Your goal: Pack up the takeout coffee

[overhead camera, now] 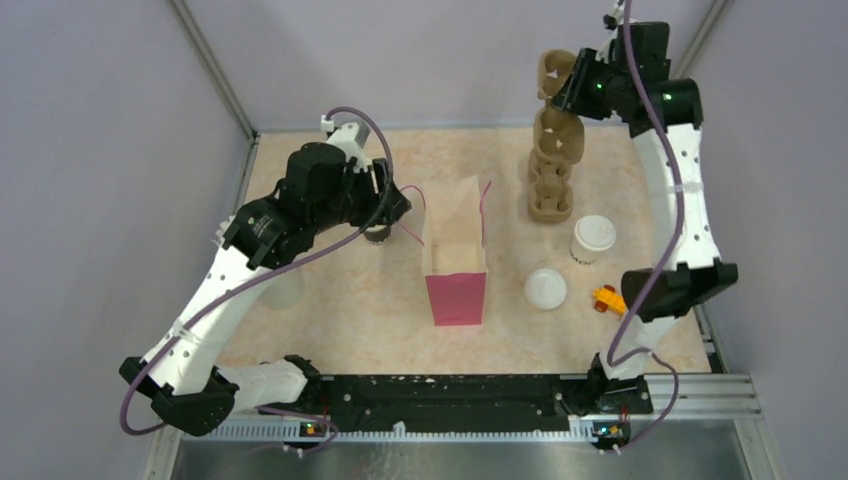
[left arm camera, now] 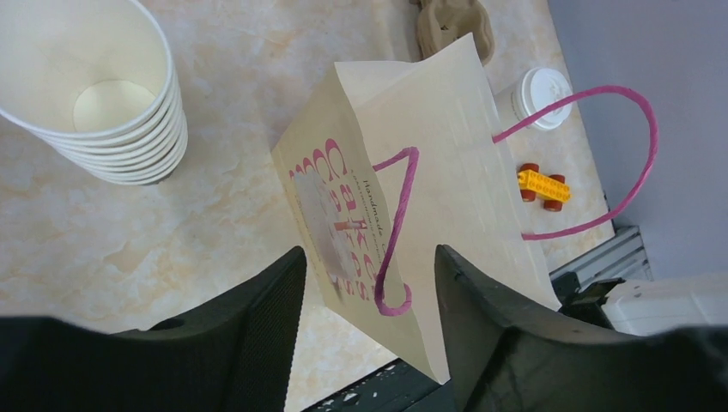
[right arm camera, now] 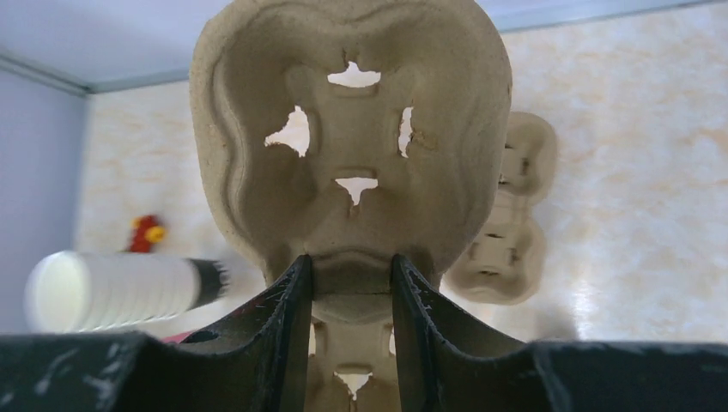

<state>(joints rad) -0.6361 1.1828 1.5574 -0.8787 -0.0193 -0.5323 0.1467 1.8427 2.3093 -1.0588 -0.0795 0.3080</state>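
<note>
The takeout coffee, a small lidded white cup with black lettering, stands right of the paper bag; it also shows in the left wrist view. My left gripper is open at the bag's left side, its jaws either side of the bag's edge and a pink handle loop without gripping. My right gripper is shut on a brown cardboard cup carrier and holds it raised above the carrier stack at the back right.
A tall stack of lidless white cups stands left of the bag, mostly under my left arm in the top view. A round white lid and a yellow and red toy lie near the coffee.
</note>
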